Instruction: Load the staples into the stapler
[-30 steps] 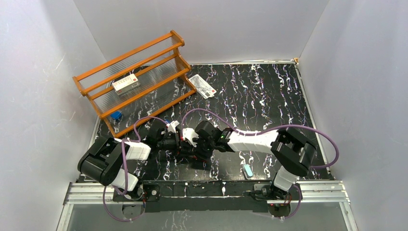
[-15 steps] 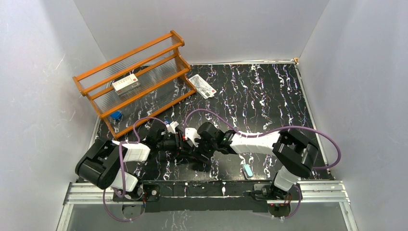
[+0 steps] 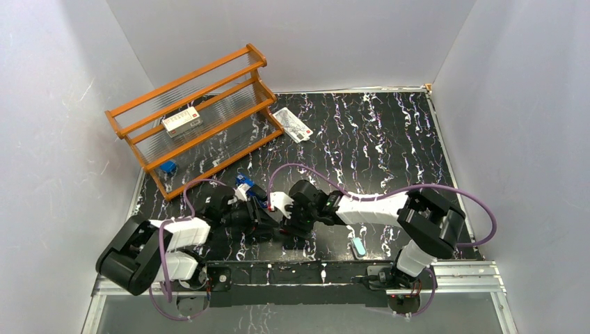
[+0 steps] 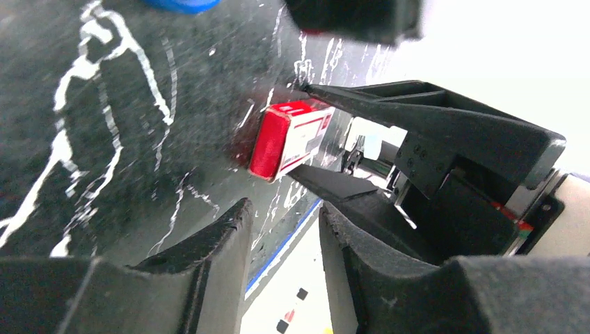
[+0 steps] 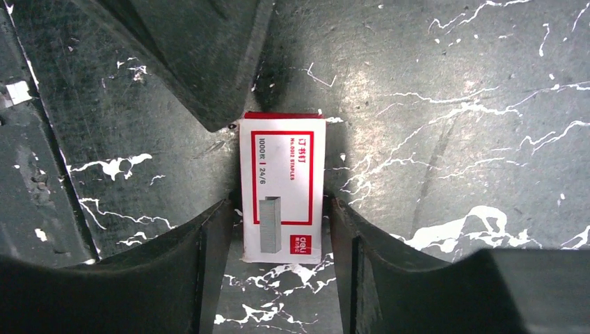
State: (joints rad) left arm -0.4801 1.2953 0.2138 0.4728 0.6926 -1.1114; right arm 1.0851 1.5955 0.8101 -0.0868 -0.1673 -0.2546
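Observation:
The small red-and-white staples box (image 5: 282, 188) lies flat on the dark marbled table. My right gripper (image 5: 282, 229) has its fingers closing on the box's two long sides; in the top view the gripper (image 3: 285, 217) is at the near middle. The box also shows in the left wrist view (image 4: 289, 142), between those fingers. My left gripper (image 4: 282, 223) is open and empty, just short of the box; in the top view it (image 3: 259, 217) faces the right one. A blue thing that looks like the stapler (image 3: 243, 184) sits just beyond the left gripper. No staple strips show.
An orange wire rack (image 3: 209, 132) stands at the far left with a larger red-and-white box (image 3: 182, 121) and a small blue item (image 3: 168, 166) on it. A flat white packet (image 3: 293, 124) lies beside the rack. A small teal object (image 3: 358, 245) lies near the front edge.
My left arm has drawn back toward the near left, uncovering the blue stapler. My right gripper has shifted slightly nearer and stays at the box.

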